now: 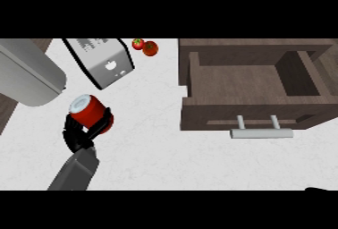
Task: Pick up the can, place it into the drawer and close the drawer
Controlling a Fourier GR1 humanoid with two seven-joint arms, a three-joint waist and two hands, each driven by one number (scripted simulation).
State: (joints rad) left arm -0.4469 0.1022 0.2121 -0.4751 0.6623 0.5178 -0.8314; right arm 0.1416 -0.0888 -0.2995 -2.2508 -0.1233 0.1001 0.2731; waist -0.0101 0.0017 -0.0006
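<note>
The left robot hand (82,129) curls round the red cylindrical can (88,109) (white-topped) beside the open wooden drawer (254,85).

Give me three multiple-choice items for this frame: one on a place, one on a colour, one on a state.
1. Where is the can?
A. inside the drawer
B. on the counter's left part, in the left hand
C. beside the tomatoes

2. What colour is the can's body?
A. red
B. blue
C. yellow

3. How is the drawer?
A. shut
B. pulled open, nothing visible inside
C. open with the can inside

Key: 1 B, the left hand curls round the can just below the toaster, far from the tomatoes. 2 A, its side is red under a pale top. 3 B, the wooden bottom shows bare behind the front panel and its handle.
</note>
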